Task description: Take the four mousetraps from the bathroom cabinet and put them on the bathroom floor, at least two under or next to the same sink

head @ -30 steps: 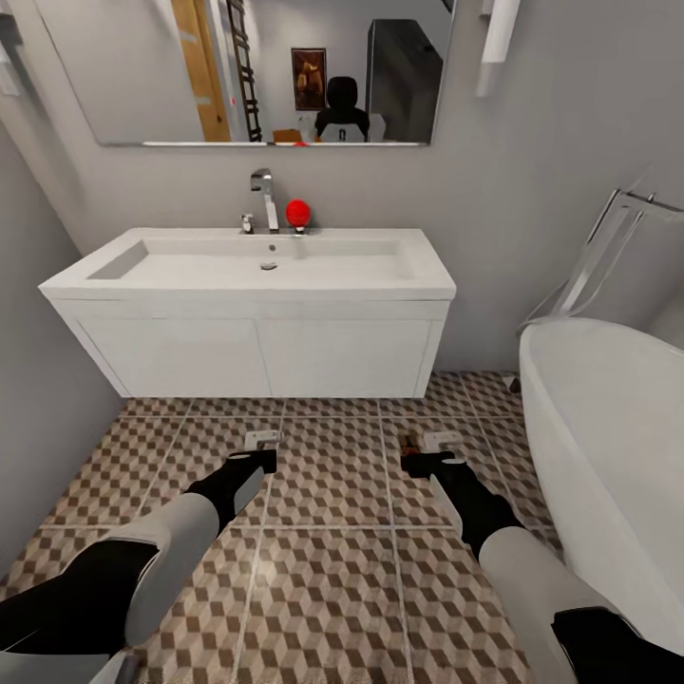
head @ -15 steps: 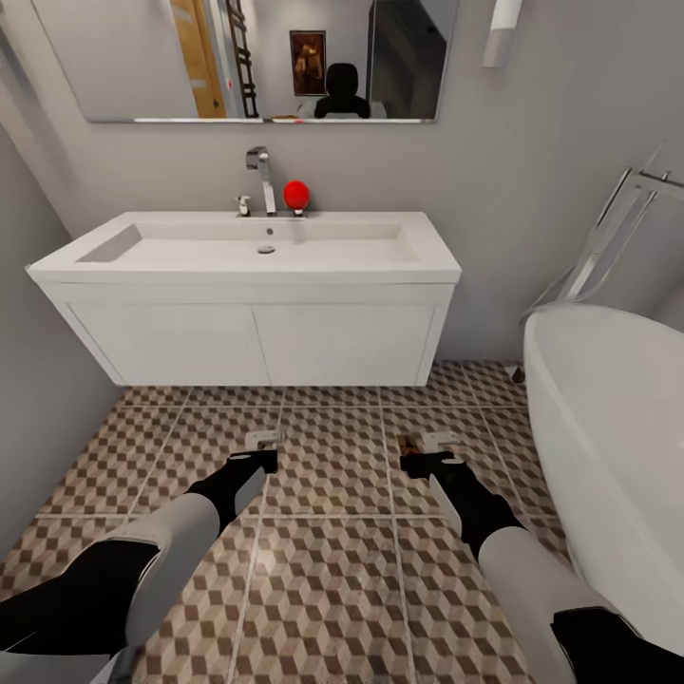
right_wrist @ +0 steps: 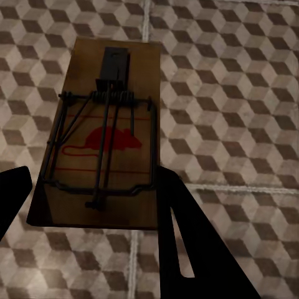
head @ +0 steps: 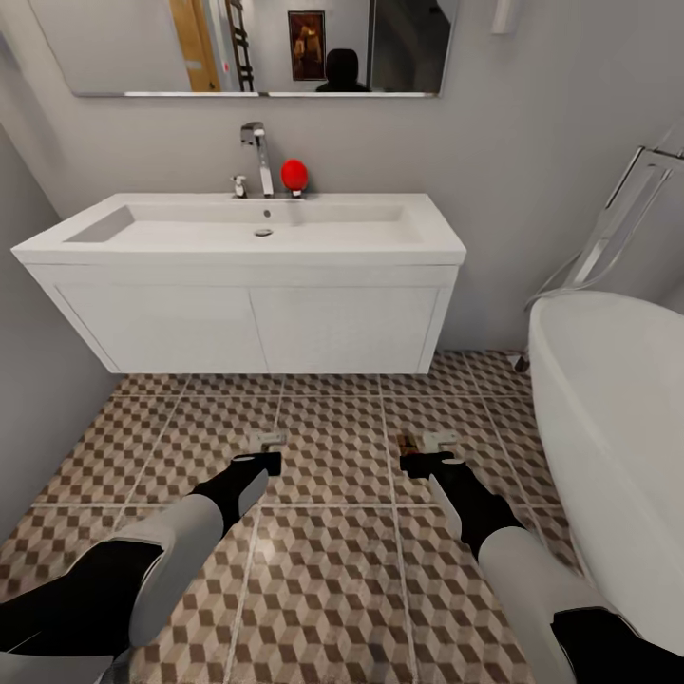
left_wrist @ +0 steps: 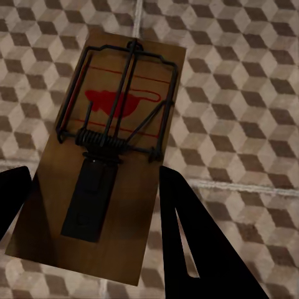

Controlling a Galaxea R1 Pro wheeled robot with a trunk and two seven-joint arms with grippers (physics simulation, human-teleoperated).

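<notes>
My left gripper [left_wrist: 93, 187] holds a mousetrap [left_wrist: 103, 156] by its long edges, one finger on each side of the board. The trap hangs flat above the floor [head: 323, 570], spring and bar facing up, red mark toward the far end. In the head view this gripper [head: 261, 454] sits over the tiles in front of the sink [head: 237, 237], left of centre.

My right gripper [right_wrist: 93, 193] is closed on a second trap [right_wrist: 106, 131] the same way, gripping the board near its bar end, with the dark tab pointing away from me. In the head view it [head: 427, 454] is level with the left gripper, well apart from it, with the tub [head: 608, 399] farther right.

Handling, as judged:
- Each trap looks like a thin, stiff wooden board; probably light.
- The flat wood edges give a fair grip, but a narrow one, so a tilt could let the board slip.
- The wire bar and spring are the delicate part. Keep the fingers on the board edges, clear of the metal.
- Lower each board flat before release, so it does not land on a corner and flip.

Both traps are near the sink front, not yet on the tiles.
</notes>
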